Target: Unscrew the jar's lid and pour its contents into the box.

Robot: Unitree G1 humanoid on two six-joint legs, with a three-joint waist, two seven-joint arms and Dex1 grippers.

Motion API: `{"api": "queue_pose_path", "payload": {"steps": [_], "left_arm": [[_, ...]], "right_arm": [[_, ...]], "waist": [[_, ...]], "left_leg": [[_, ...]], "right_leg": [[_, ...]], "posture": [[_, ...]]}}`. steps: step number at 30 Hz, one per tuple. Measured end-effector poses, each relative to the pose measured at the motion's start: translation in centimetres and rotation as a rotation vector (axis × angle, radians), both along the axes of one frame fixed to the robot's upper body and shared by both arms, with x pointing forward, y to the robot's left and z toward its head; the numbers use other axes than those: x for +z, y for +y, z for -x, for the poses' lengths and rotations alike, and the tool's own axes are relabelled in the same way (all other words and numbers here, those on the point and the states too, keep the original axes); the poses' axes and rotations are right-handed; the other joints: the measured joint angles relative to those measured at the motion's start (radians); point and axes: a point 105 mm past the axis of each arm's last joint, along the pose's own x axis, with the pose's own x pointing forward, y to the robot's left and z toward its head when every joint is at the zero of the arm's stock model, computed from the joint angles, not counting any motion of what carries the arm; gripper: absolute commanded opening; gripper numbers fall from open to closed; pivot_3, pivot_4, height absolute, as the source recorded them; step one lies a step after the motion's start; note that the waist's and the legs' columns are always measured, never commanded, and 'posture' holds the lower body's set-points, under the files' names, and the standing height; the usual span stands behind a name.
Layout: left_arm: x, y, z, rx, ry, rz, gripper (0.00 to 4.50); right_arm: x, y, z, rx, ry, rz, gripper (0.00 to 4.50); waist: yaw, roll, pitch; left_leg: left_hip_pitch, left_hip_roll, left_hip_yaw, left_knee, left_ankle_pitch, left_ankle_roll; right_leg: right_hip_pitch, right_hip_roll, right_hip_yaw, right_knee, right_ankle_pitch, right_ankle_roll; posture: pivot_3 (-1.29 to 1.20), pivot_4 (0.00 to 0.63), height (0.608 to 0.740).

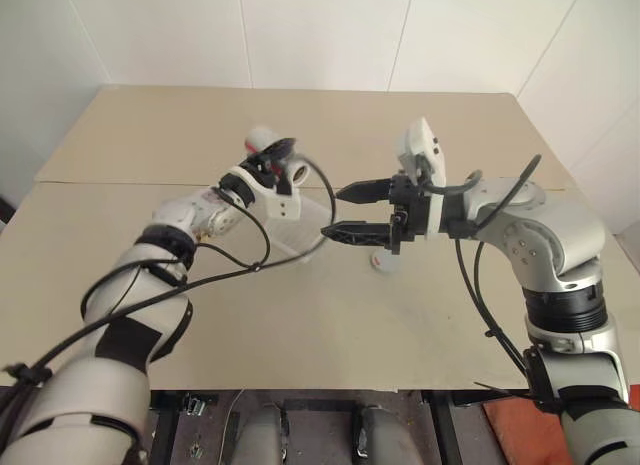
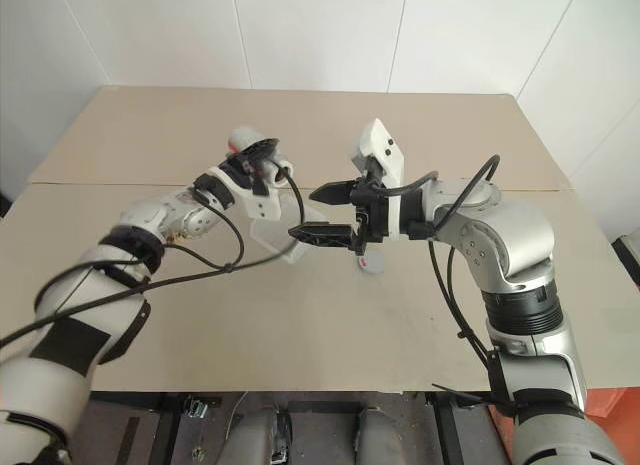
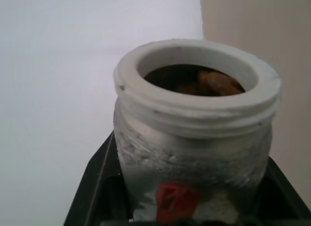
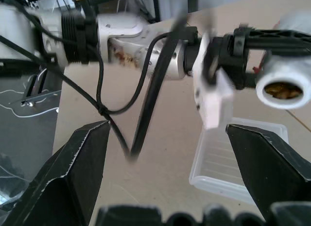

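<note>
Left end effector: pinches the jar between its two black fingers, held up above the bench, left of centre.
Right end effector: fingers spread wide and holding nothing, pointing left toward the jar and hanging just right of it, apart from it.
Jar: lies roughly level in the grip, its open white-rimmed mouth turned toward the right end effector; a red mark shows on its side.
Lid: already off; the small round grey cap rests on the bench, below the right end effector and near the middle.
Contents: brown-orange bits inside the jar, so I judge nothing is poured yet.
Box: shallow translucent ribbed box on the bench, below and between the two end effectors, partly hidden by the left arm in the head views; it looks empty as far as can be seen.
Done: the unscrewing.
Left: bringing the jar's mouth over the box and tipping it down until the bits fall in.
Around: black cables loop from the left arm over the box's place.
In the way: the hanging cables and the right end effector close beside the mouth could crowd the pour; the lid sits just right of the box and could be knocked.
</note>
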Motion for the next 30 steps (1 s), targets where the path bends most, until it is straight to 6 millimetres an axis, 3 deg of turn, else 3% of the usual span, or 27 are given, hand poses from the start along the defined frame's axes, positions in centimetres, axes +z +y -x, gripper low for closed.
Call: {"api": "queue_pose_path", "payload": {"steps": [4, 7, 13, 17, 19, 22, 27, 30], "left_arm": [[1.1, 3.4, -0.9, 0.077, 0.392, 0.645, 1.94], [2.9, 5.7, 0.1, 0.099, 0.491, 0.927, 1.94], [-1.1, 6.5, 2.2, 0.141, 0.658, 0.975, 1.94], [-0.2, 6.7, 2.4, 0.135, 0.601, 0.966, 1.94], [0.3, 6.6, 2.4, 0.145, 0.531, 0.872, 1.94], [1.0, 6.0, 2.4, 0.175, 0.325, 0.483, 1.94], [1.0, 1.6, 2.5, 0.052, -0.152, -0.394, 1.94], [1.7, -1.2, 2.4, -0.064, -0.427, -0.744, 1.94]], "right_arm": [[-0.2, -0.1, 0.0, -0.006, -0.001, -0.007, 4.43], [-0.3, -0.3, -0.1, -0.023, 0.004, -0.017, 4.43], [-0.3, -0.2, 0.0, -0.015, 0.006, -0.026, 4.43], [-0.3, -0.1, 0.0, -0.013, 0.002, -0.029, 4.43], [-0.3, -0.1, 0.0, -0.012, 0.0, -0.03, 4.43], [-0.2, -0.1, 0.0, -0.01, -0.011, -0.031, 4.43], [-0.1, -0.4, -0.1, -0.018, -0.035, -0.015, 4.43], [-0.1, -0.2, -0.1, -0.012, -0.041, -0.007, 4.43]], "waist": [[-0.009, 0.0, 0.0], [-0.018, 0.0, 0.0], [-0.02, 0.0, 0.0], [-0.01, 0.0, 0.0], [-0.008, 0.0, 0.0], [-0.003, 0.0, 0.0], [0.013, 0.0, 0.0], [0.019, 0.0, 0.0]], "left_leg": [[0.0, 0.0, -0.002, 0.003, -0.001, 0.001], [0.002, 0.0, -0.004, 0.003, -0.002, 0.004], [0.005, 0.0, -0.005, 0.003, -0.003, 0.006], [0.007, 0.0, -0.005, 0.003, -0.003, 0.006], [0.011, 0.0, -0.005, 0.002, -0.004, 0.007], [0.016, -0.001, -0.004, 0.0, -0.004, 0.007], [0.017, -0.001, -0.003, -0.003, -0.004, 0.007], [0.016, -0.001, -0.002, -0.002, -0.004, 0.008]], "right_leg": [[0.001, 0.001, 0.0, 0.002, 0.0, 0.0], [0.003, 0.001, 0.001, 0.002, 0.0, 0.0], [0.006, 0.002, 0.001, 0.003, 0.0, 0.0], [0.009, 0.002, 0.0, 0.003, 0.0, 0.0], [0.014, 0.002, 0.0, 0.002, 0.0, 0.0], [0.017, 0.002, 0.0, 0.0, 0.0, 0.0], [0.017, 0.001, 0.0, 0.0, 0.0, 0.0], [0.017, 0.001, 0.0, -0.001, 0.0, 0.0]], "posture": [[0.0, 0.15, 0.74], [0.0, 0.15, 0.74], [0.0, 0.15, 0.74], [0.0, 0.15, 0.74], [0.0, 0.15, 0.74], [0.0, 0.15, 0.74], [0.0, 0.15, 0.74], [0.0, 0.15, 0.74]]}}
